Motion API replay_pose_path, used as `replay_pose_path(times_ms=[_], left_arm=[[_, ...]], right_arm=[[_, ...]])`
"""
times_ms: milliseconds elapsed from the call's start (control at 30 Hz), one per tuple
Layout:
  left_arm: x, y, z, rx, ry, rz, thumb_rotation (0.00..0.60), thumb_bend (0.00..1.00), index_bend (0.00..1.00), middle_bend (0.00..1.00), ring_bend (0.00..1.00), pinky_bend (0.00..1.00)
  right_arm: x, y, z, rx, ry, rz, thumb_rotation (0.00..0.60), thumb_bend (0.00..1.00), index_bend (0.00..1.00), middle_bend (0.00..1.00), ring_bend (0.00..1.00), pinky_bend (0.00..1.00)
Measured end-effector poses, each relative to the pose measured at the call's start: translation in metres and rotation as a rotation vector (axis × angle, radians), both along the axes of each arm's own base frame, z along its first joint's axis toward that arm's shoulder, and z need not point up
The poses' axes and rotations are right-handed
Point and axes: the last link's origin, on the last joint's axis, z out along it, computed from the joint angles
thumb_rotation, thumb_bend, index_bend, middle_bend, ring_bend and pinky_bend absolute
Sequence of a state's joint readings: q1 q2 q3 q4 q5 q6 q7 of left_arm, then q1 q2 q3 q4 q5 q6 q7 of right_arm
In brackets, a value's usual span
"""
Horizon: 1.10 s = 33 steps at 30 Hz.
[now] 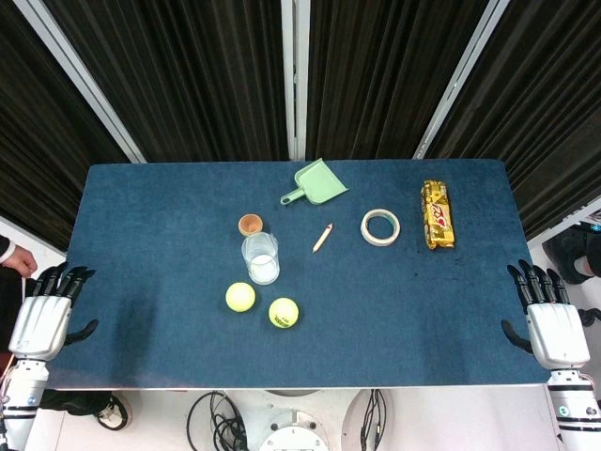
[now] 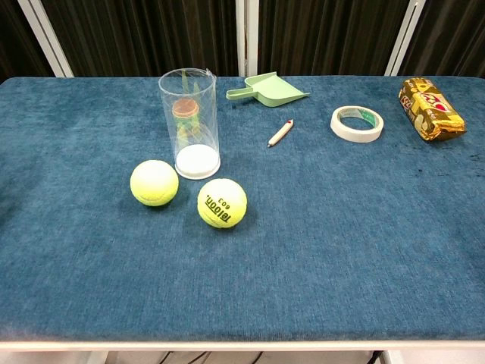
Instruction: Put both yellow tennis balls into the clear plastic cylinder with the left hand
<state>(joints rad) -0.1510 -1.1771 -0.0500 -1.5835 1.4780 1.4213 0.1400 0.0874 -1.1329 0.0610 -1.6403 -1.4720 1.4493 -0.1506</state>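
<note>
Fingers [image 1: 62, 279] of the left hand [image 1: 42, 319] are extended and slightly apart, holding nothing, with the hand resting off the left edge of the counter [image 1: 169, 348]; the right hand [image 1: 554, 329] lies likewise off the right edge, fingers spread and empty. Neither hand appears in the chest view. Blue cloth covers the counter. A green dustpan [image 1: 317, 183] lies near the far edge at centre, handle pointing left. A gold snack packet [image 1: 437, 214] lies at the far right, lengthwise front to back. The clear plastic cylinder [image 2: 189, 125] stands upright left of centre, open end up, white base on the cloth, nothing inside it. One yellow tennis ball [image 2: 154, 182] sits just in front and to the left of the cylinder; the second tennis ball [image 2: 222, 202], with black lettering, sits just beside it to the right, apart from it. A roll of tape [image 1: 380, 226] lies flat between the pencil and the packet. A small brown cup [image 1: 250, 224] stands just behind the cylinder. A short pencil [image 1: 323, 237] lies tilted, right of the cylinder.
</note>
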Motion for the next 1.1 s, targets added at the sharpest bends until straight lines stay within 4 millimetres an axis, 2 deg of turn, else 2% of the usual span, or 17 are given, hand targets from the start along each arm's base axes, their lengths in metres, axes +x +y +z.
replay_pose_path(times_ms=[200, 500, 767, 1100], left_arm=[[0.004, 0.001, -0.003, -0.003, 0.001, -0.015, 0.600, 0.18, 0.17, 0.13, 0.04, 0.10], [0.029, 0.011, -0.017, -0.063, -0.018, -0.097, 0.600, 0.18, 0.17, 0.13, 0.04, 0.10], [0.058, 0.037, -0.057, -0.184, -0.102, -0.186, 0.600, 0.18, 0.17, 0.13, 0.04, 0.14], [0.072, 0.069, -0.121, -0.302, -0.169, -0.209, 0.600, 0.18, 0.17, 0.13, 0.04, 0.15]], right_arm=[[-0.001, 0.001, 0.005, -0.017, -0.012, 0.001, 0.600, 0.21, 0.00, 0.00, 0.00, 0.00], [-0.004, -0.004, 0.010, -0.037, -0.031, -0.008, 0.600, 0.21, 0.00, 0.00, 0.00, 0.00], [-0.008, -0.006, 0.014, -0.049, -0.050, -0.027, 0.600, 0.22, 0.00, 0.00, 0.00, 0.00], [-0.015, -0.004, 0.020, -0.059, -0.071, -0.049, 0.600, 0.23, 0.00, 0.00, 0.00, 0.00]])
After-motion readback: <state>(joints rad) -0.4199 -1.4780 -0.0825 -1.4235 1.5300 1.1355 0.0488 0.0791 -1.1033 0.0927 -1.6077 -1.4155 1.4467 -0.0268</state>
